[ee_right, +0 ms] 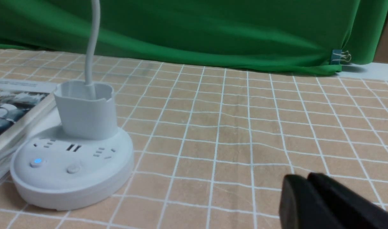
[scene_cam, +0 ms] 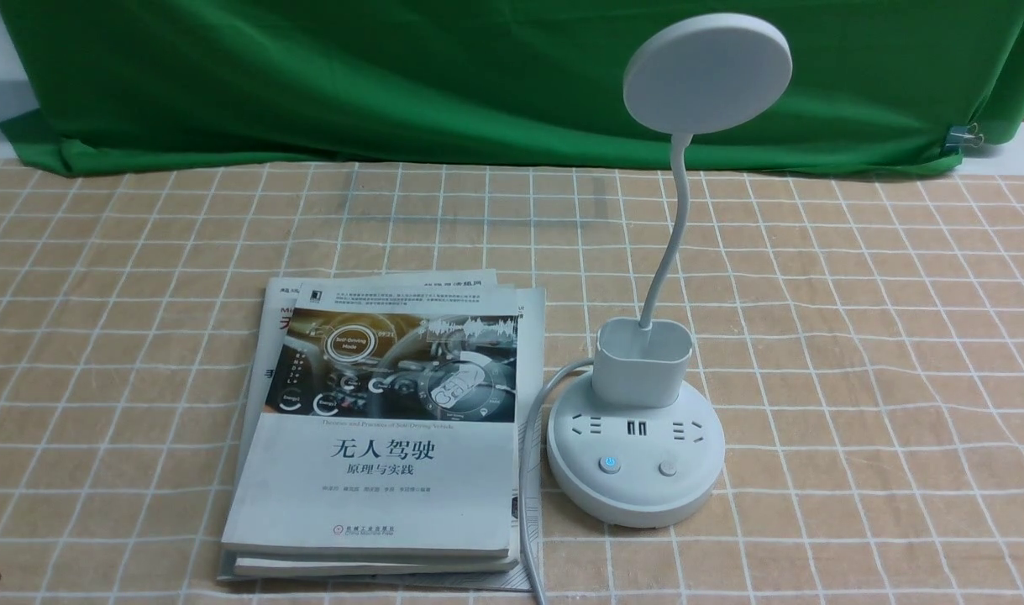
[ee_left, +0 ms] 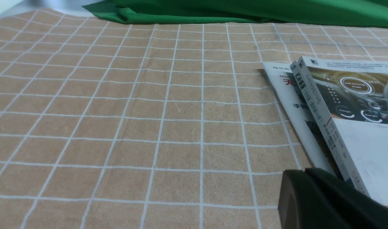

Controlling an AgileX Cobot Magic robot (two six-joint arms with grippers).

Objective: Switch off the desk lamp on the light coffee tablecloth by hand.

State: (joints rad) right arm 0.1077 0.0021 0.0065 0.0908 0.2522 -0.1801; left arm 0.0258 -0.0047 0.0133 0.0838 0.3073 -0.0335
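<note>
The white desk lamp stands right of centre on the light coffee tablecloth [scene_cam: 856,353]. Its disc head [scene_cam: 706,71] is up high on a bendy neck above the cup holder [scene_cam: 642,361] and the round base [scene_cam: 636,496]. The left button [scene_cam: 610,465] glows blue; the right button [scene_cam: 667,468] is unlit. In the right wrist view the base [ee_right: 71,184] lies away from my right gripper [ee_right: 305,179], which is shut and empty. My left gripper [ee_left: 303,173] is shut and empty beside the books. The hand touches nothing.
A stack of books [scene_cam: 385,470] lies just left of the lamp and also shows in the left wrist view [ee_left: 356,127]. The lamp's white cord [scene_cam: 527,487] runs between them to the front edge. A green cloth [scene_cam: 394,76] hangs at the back, held by a clip [scene_cam: 965,134].
</note>
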